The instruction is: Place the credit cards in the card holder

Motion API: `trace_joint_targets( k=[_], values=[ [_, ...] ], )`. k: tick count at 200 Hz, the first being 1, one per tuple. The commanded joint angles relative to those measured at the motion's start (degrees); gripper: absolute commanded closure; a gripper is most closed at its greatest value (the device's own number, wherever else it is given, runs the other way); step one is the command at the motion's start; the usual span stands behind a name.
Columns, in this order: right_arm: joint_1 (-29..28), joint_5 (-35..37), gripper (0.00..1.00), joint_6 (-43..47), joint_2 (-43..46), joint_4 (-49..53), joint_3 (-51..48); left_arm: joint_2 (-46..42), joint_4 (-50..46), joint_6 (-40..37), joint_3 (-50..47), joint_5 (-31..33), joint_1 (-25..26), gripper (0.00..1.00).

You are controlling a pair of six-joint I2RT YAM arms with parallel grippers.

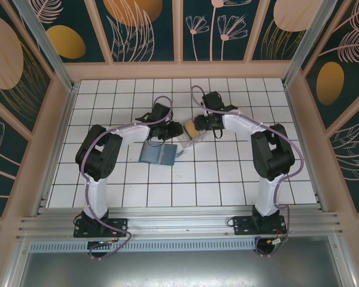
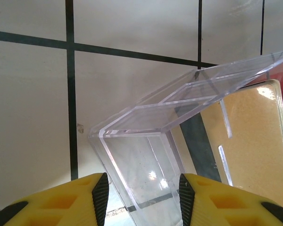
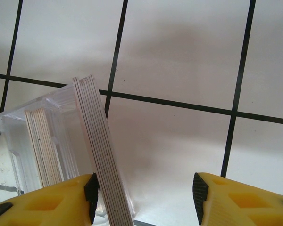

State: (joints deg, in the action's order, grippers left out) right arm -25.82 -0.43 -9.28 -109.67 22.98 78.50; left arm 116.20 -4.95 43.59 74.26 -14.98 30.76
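Just nearer than the clear tray (image 2: 141, 165) lay the teal card holder (image 1: 158, 154), the left gripper (image 2: 142, 188) clenched the tray's end, and tan credit cards (image 3: 101, 141) stood edgewise in the tray against one finger of the right gripper (image 3: 145, 188), its jaws released wide.

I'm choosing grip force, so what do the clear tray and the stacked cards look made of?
The clear tray looks like rigid transparent plastic, perhaps acrylic: tile lines show through it and its edges glint. The stacked cards look like thin stiff plastic with pale matte edges; seen edge-on, card stock cannot be ruled out.
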Motion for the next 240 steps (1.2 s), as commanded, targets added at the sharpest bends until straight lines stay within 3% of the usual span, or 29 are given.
trace_joint_targets(
  k=[1, 115, 140, 214, 240],
  values=[
    [1.35, 2.39, 0.43, 0.54, 1.81, 1.54, 1.66, 2.01, -0.67, 0.13, -1.61, 0.62, 0.23, 0.54],
    [1.48, 1.57, 0.5, 0.3, 3.45, 1.3, 1.5, 1.3, -0.76, 0.18, -2.45, 1.18, 0.26, 0.54],
    [1.48, -1.33, 0.54, 0.48, 3.58, 0.97, 1.58, 1.37, -0.85, 0.18, -2.39, 1.17, 0.26, 0.54],
    [0.82, -1.68, 0.96, 1.62, 4.2, 2.21, 2.07, 1.31, -0.87, 0.26, -2.36, 1.18, 0.19, 0.54],
    [0.73, -1.6, 0.97, 2.06, 3.99, 2.81, 2.27, 1.31, -0.85, 0.29, -2.36, 1.0, 0.25, 0.54]
  ],
)
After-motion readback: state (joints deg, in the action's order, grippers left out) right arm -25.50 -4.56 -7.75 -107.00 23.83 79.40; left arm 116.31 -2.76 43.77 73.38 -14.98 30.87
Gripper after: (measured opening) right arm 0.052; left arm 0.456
